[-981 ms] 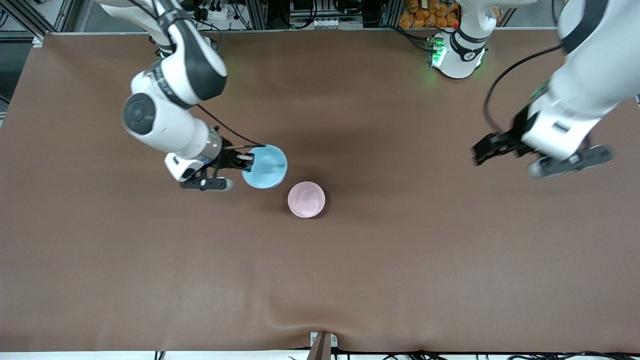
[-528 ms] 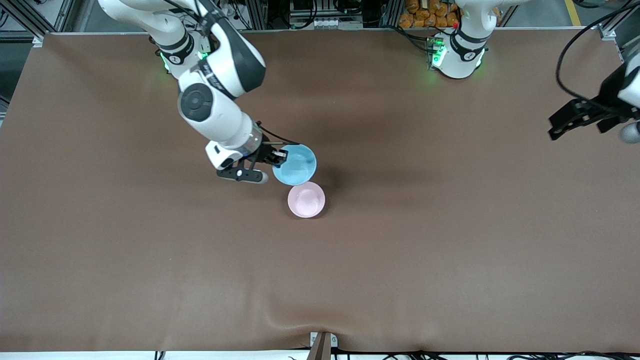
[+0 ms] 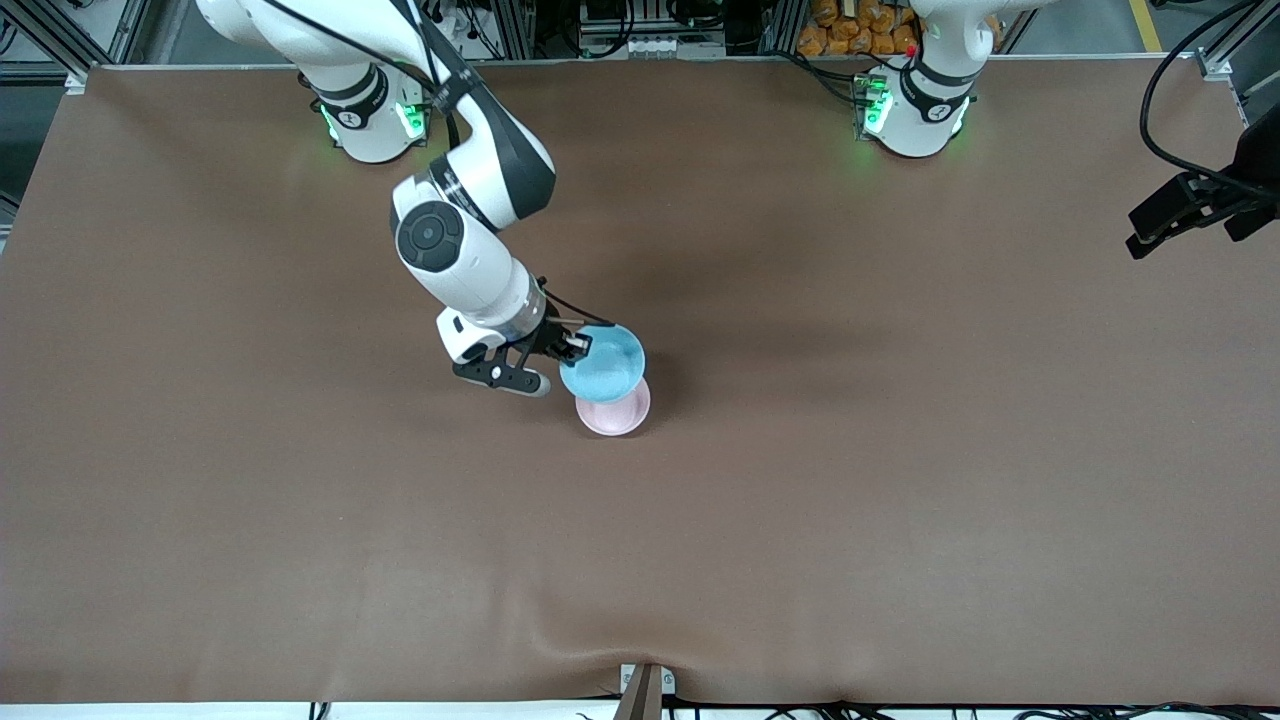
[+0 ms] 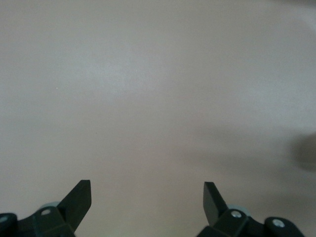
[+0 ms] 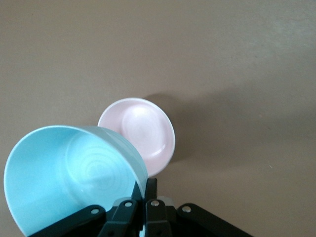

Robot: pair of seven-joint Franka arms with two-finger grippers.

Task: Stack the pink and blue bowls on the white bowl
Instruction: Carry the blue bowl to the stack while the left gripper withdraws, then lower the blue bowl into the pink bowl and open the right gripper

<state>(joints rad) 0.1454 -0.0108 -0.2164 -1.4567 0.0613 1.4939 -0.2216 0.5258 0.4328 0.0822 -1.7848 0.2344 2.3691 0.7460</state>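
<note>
My right gripper (image 3: 572,347) is shut on the rim of the light blue bowl (image 3: 603,365), which hangs tilted in the air and partly over the pink bowl (image 3: 615,415). The right wrist view shows the blue bowl (image 5: 69,182) pinched at its rim by the right gripper (image 5: 146,185), with the pink bowl (image 5: 143,131) upright on the table below. The white bowl is out of view. My left gripper (image 3: 1185,210) hangs open over the table edge at the left arm's end. In its own wrist view, nothing lies between the left gripper (image 4: 148,190) jaws but bare table.
A brown mat (image 3: 800,500) covers the whole table. The two arm bases (image 3: 370,120) (image 3: 915,105) stand along the edge farthest from the front camera. A small clamp (image 3: 645,688) sits at the nearest edge.
My right arm has carried the blue bowl toward the pink bowl until it overlaps it. My left arm has drawn back toward its end of the table.
</note>
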